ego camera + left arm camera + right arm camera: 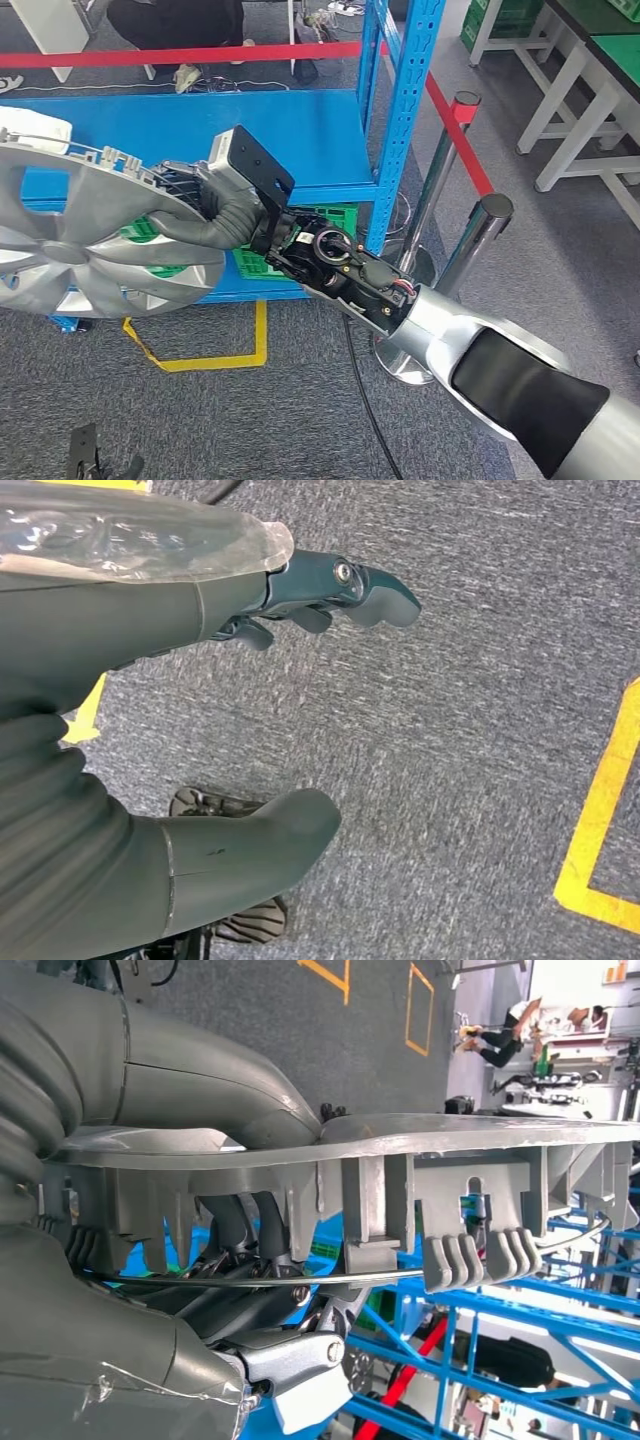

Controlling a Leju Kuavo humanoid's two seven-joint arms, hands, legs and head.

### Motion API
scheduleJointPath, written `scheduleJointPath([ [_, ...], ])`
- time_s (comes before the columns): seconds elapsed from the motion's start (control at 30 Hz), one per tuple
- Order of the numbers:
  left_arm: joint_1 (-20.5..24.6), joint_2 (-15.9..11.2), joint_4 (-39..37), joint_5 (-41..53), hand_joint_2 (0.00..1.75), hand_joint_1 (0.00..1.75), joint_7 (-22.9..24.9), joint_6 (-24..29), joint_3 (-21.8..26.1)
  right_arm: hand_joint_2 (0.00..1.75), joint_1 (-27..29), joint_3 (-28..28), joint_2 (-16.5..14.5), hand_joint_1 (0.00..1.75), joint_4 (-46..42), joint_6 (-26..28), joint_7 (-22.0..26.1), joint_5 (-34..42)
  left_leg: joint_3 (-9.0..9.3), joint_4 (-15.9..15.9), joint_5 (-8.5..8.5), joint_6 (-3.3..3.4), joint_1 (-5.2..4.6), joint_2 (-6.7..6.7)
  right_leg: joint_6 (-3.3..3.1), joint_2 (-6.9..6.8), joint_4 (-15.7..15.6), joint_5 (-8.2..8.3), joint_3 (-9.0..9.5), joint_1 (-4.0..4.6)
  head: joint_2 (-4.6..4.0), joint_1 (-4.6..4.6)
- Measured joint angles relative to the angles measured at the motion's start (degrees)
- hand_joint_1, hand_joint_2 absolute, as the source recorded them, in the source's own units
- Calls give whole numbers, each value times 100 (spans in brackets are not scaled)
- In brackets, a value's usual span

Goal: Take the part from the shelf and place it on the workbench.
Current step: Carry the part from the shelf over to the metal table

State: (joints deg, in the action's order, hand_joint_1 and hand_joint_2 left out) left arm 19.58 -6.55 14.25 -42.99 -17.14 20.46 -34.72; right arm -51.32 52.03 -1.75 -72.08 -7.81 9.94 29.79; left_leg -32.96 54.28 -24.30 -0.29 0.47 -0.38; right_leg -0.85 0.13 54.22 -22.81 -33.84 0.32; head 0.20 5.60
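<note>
The right hand point(226, 205) grasps the part point(90, 240), a silver wheel cover, by its rim, thumb on the face and fingers point(234, 1225) hooked behind the clip ribs; the part hangs in front of the blue shelf point(302, 130), off its board. It looks light, thin and stiff but broad, so it may swing. The left hand point(226, 730) hangs over the carpet, fingers released, holding nothing.

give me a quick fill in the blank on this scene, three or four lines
The silver wheel cover is gripped at its rim by the robot's ____ hand.
The shelf behind it is painted ____.
The left hand hangs over grey ____ and holds nothing.
The floor tape is ____.

Missing words: right; blue; carpet; yellow
</note>
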Motion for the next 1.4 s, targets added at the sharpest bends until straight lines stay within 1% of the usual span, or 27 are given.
scheduleJointPath([
  [0.13, 3, 2, 0, 0, 175, 0, 0, -2, -1, 175, 0, 8, 0, 175, 2, 1, 0, 0, 2, -6, -6, -4, 2, 1, 14, 0, -1, -10, -2, 1, 0, -1],
  [0.63, 44, 25, 0, 22, 175, 0, 1, -43, -1, 175, -8, 12, 0, 175, 4, 9, -34, -162, 15, -28, -4, -13, 8, 3, 12, 2, -1, -11, -2, 5, 0, -9],
  [0.97, 58, 69, 0, 12, 175, 0, -45, -42, -1, 175, -7, 68, -39, 175, 107, 137, -5, -384, 16, -31, -4, -13, 9, 3, 9, 2, -1, -14, -2, 5, 0, -9],
  [1.27, 56, 85, 0, -4, 175, 0, -102, -56, -1, 175, 110, 34, -33, 175, 247, 546, 169, -584, 18, -31, -5, -13, 9, 4, 10, 4, -2, -14, -3, 5, 0, -11],
  [1.4, 59, 59, 0, -9, 175, 0, -103, -156, -1, 175, 230, -49, 2, 175, 308, 688, 222, -644, 19, -31, -5, -13, 9, 4, 10, 5, -2, -14, -3, 5, 0, -13],
])
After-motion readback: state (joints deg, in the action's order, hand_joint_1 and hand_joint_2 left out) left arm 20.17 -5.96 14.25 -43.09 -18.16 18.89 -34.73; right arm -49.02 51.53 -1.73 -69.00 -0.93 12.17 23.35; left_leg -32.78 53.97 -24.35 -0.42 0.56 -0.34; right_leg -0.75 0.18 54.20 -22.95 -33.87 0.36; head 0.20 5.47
